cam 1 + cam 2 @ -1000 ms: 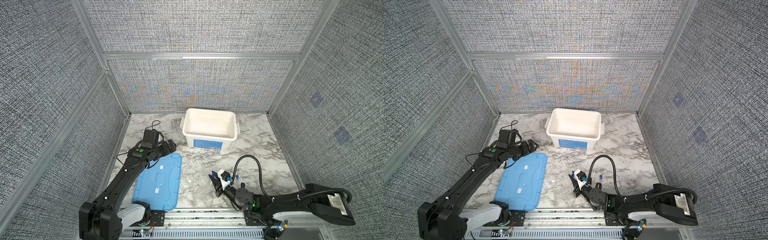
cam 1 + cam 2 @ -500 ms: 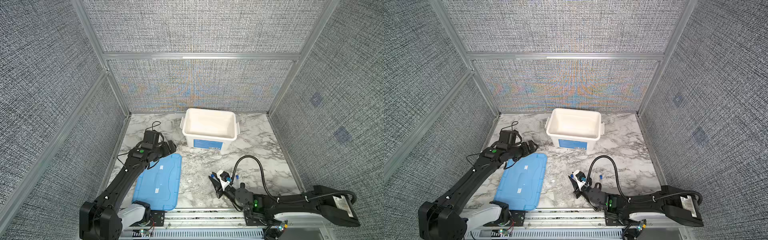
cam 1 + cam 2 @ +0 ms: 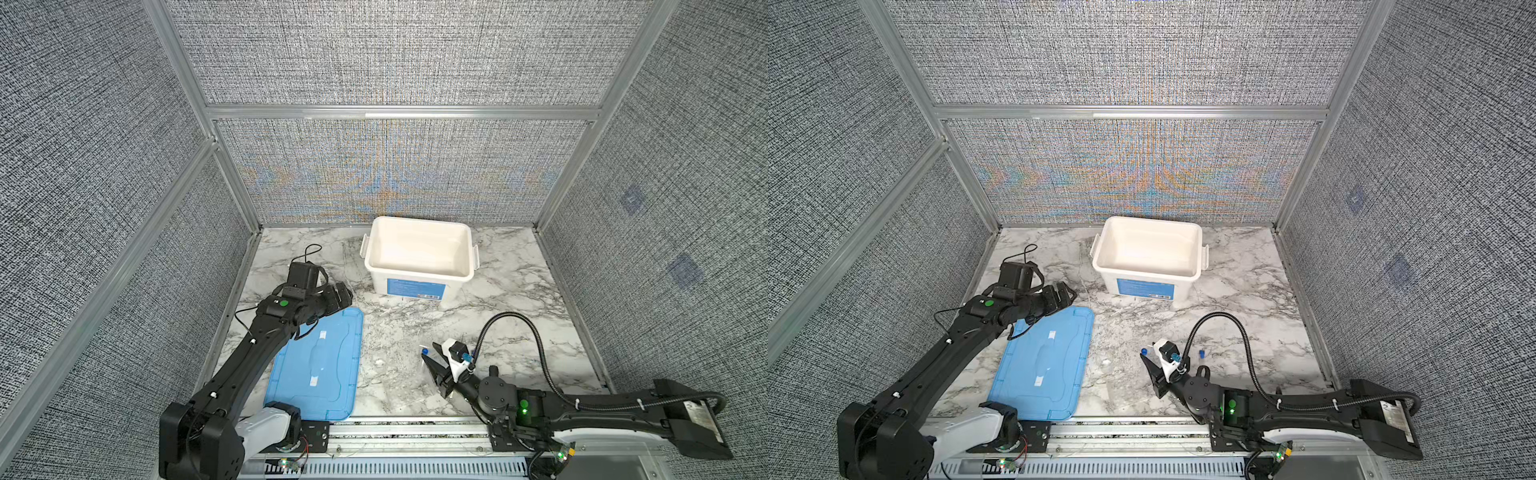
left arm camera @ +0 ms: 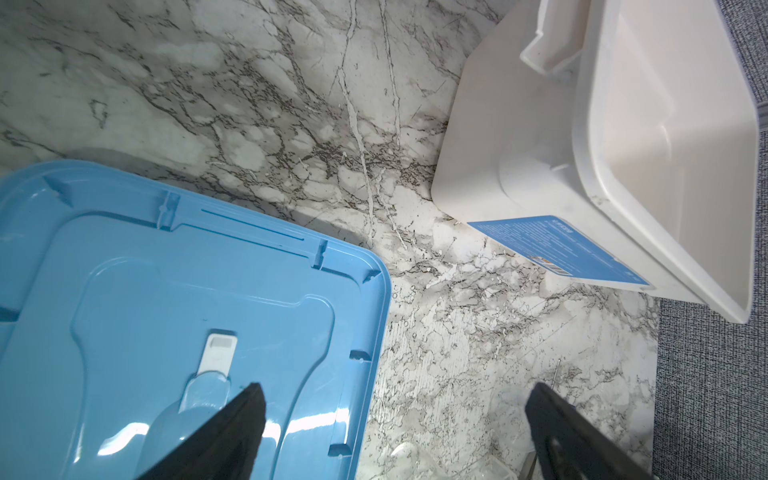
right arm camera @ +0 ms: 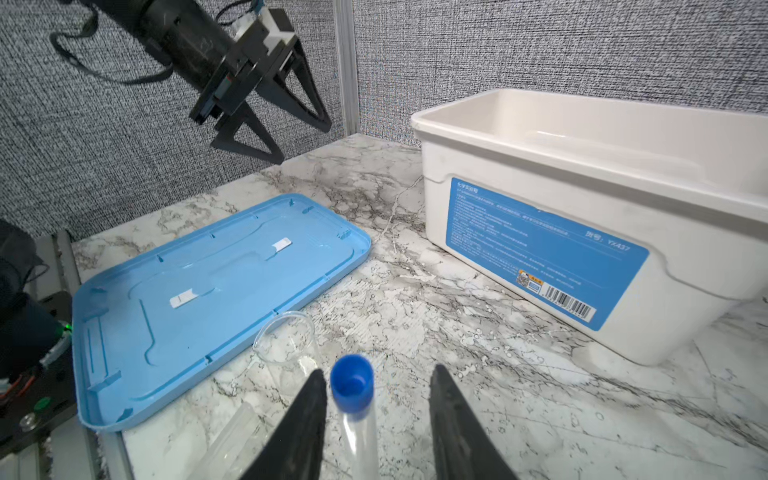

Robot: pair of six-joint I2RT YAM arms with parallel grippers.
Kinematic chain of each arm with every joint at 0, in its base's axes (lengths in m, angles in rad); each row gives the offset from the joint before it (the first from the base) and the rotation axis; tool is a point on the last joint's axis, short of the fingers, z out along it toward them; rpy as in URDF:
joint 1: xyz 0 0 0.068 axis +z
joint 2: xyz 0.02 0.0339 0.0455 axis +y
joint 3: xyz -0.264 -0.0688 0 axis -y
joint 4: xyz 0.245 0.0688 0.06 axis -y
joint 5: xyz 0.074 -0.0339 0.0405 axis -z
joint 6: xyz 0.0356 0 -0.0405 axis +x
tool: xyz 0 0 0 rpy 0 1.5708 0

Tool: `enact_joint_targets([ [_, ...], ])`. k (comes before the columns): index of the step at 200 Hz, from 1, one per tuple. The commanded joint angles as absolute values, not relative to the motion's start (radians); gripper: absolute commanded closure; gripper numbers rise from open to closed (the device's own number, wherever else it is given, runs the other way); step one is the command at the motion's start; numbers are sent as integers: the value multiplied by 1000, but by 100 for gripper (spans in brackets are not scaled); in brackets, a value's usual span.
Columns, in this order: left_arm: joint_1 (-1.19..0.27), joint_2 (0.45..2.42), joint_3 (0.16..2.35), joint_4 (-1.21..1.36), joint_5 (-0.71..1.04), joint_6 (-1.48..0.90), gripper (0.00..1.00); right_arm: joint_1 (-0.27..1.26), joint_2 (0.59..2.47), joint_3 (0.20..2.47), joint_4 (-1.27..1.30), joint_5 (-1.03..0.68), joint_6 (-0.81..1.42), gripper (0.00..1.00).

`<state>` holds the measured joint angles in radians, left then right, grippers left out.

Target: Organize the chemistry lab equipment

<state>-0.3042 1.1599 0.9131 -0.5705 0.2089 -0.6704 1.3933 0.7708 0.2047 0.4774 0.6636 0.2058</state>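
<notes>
Capped tube (image 5: pixel 353 415) sits between the fingers of the right claw (image 5: pixel 377 370), its blue cap just past the tips. Jaws parted, nothing clamped. Small beaker (image 5: pixel 286 345) stands just beside one fingertip. Left claw (image 4: pixel 395 386) spread wide, empty, well apart. Judgement: the glass has just been let go, so open wider, then back the right claw away, leaving the tube standing.

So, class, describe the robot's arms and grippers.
The left arm and right arm are black, with white base sections and green lights. The left gripper and right gripper have black triangular fingers. A white block and ribbed black cable sit by the right one.
</notes>
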Motion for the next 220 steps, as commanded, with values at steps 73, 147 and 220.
enact_joint_targets([
  [73, -303, 1065, 859, -677, 249, -585, 1, 1394, 546, 348, -433, 371, 645, 51],
  [147, -303, 1083, 859, -693, 265, -521, 1, 1294, 675, 332, -368, 173, 776, 50],
  [220, -302, 1144, 964, -821, 123, -486, 1, 838, 697, 469, -700, -147, 727, 51],
])
